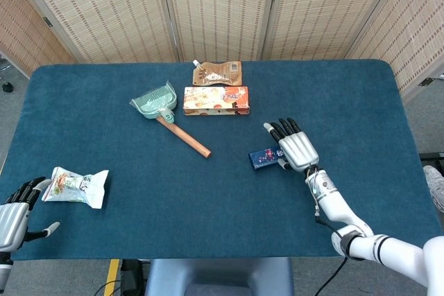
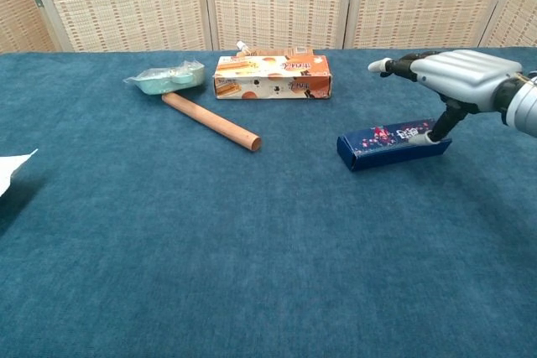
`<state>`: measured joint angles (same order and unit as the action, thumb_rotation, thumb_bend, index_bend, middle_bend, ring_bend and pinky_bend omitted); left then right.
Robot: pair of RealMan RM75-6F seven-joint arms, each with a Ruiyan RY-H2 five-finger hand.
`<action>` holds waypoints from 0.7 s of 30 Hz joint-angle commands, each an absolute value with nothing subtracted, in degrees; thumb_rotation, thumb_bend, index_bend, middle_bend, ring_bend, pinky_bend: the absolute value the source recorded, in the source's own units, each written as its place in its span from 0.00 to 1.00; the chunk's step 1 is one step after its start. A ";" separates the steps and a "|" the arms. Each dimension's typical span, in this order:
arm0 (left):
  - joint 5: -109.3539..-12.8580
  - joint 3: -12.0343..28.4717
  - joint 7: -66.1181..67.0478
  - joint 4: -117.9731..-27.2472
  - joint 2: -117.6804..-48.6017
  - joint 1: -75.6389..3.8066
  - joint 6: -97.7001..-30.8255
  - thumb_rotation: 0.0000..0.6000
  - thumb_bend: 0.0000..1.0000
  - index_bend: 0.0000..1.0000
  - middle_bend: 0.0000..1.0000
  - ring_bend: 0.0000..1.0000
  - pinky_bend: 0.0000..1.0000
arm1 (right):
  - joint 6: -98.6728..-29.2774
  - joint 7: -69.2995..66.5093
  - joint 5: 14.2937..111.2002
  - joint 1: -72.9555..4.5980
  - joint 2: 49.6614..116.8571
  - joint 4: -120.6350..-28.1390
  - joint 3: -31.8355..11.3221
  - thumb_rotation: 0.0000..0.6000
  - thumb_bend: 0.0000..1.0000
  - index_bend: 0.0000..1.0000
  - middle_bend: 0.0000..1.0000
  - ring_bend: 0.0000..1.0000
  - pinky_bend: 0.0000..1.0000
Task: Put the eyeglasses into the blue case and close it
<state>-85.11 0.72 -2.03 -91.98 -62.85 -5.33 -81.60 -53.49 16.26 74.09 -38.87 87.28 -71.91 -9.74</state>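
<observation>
The blue case (image 1: pixel 262 159) lies closed on the table, right of centre; in the chest view the blue case (image 2: pixel 390 144) shows small pink and white print on its lid. My right hand (image 1: pixel 295 147) hovers over its right end with fingers stretched flat and apart, holding nothing. In the chest view the right hand (image 2: pixel 457 77) is raised above the case, with only the thumb tip reaching down to the case's right end. My left hand (image 1: pixel 12 220) hovers empty at the near left table edge. No eyeglasses show in either view.
A white snack bag (image 1: pixel 78 186) lies beside the left hand. A green dustpan (image 1: pixel 156 102) with a wooden handle (image 1: pixel 186 138), an orange box (image 1: pixel 216 100) and a brown pouch (image 1: pixel 217 73) sit at the back centre. Folding screens stand behind the table.
</observation>
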 commanded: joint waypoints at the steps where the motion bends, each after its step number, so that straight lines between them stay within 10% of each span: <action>1: -85.29 0.62 -1.80 -92.19 -62.83 -5.41 -81.49 1.00 0.19 0.17 0.15 0.15 0.27 | -50.68 18.98 71.12 -38.85 86.21 -73.44 -8.86 1.00 0.12 0.04 0.09 0.01 0.00; 9: -84.95 0.57 -1.56 -92.47 -62.56 -5.17 -81.66 1.00 0.19 0.17 0.15 0.15 0.27 | -46.64 22.40 67.43 -41.59 89.86 -68.76 -8.87 1.00 0.18 0.09 0.09 0.01 0.00; 21: -84.47 0.46 -1.71 -92.02 -62.81 -4.95 -81.43 1.00 0.19 0.17 0.15 0.15 0.27 | -46.89 20.18 67.51 -43.23 93.36 -63.75 -9.47 1.00 0.39 0.50 0.20 0.03 0.00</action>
<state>-84.46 0.46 -1.71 -92.03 -62.80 -4.94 -81.44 -46.77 20.29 67.38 -43.18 93.22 -63.88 -9.46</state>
